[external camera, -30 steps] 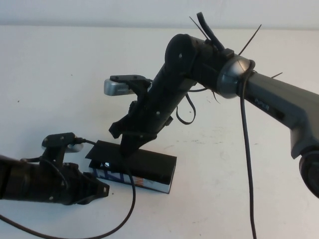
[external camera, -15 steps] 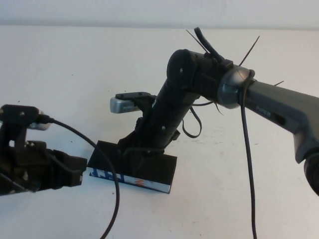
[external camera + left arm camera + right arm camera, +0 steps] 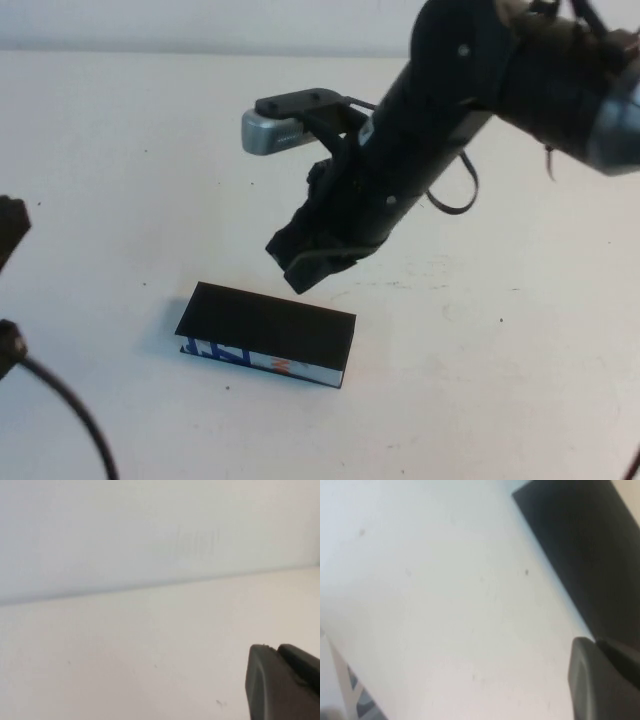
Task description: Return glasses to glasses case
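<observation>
The case [image 3: 268,325] lies flat on the white table, near the front and a little left of centre, its flap lid shut. It is a low black rectangular box, its long axis slanting slightly, with the near long side printed blue, white and orange. The glasses are nowhere to be seen outside it

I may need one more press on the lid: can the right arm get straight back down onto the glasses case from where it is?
Probably yes. The right gripper, fingers shut and empty, hangs just above and behind the closed glasses case, with only bare table between them. The left gripper is off at the left edge, clear of the path.
</observation>
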